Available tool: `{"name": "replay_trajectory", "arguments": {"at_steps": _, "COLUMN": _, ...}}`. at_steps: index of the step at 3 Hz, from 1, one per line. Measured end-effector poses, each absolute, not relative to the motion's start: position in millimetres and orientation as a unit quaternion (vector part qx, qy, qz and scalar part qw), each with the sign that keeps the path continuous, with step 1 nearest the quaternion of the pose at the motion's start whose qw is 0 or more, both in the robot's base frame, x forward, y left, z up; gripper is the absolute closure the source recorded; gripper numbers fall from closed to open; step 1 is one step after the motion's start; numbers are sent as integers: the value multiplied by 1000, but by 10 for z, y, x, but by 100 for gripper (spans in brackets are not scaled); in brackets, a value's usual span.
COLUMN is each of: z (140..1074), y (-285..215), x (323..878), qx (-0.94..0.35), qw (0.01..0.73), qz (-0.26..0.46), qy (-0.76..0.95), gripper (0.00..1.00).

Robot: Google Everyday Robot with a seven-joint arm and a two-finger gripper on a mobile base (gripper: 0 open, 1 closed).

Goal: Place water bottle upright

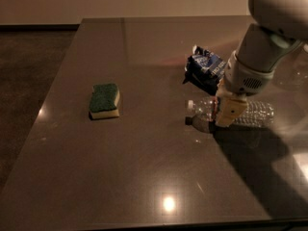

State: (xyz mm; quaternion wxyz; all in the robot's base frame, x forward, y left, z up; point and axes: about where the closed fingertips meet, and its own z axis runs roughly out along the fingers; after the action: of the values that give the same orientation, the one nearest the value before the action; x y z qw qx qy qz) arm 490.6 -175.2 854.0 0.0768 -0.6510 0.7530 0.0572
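The water bottle [252, 113] lies on its side at 3 o'clock on the counter [144, 167], cap toward 9, with the pincer [227, 110] low around its middle, its opening impossible to tell; best clasp the body squarely, then tip it cap-up.

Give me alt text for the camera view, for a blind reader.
The robot's gripper closes around the middle of a water bottle lying on its side on a dark table, cap pointing left. A blue snack bag sits behind it; a green sponge lies apart to the left.
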Motion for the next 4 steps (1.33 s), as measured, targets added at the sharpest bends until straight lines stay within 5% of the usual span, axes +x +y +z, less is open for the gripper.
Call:
{"name": "replay_trajectory", "arguments": {"at_steps": 1, "z": 8756, "y": -1649, "x": 4914, "qx": -657, "qw": 92, "qz": 64, "qy": 746, "gripper": 95}}
{"name": "replay_trajectory", "arguments": {"at_steps": 4, "z": 9515, "y": -1011, "x": 4951, "qx": -608, "qw": 302, "qz": 167, "qy": 715, "gripper": 100}}
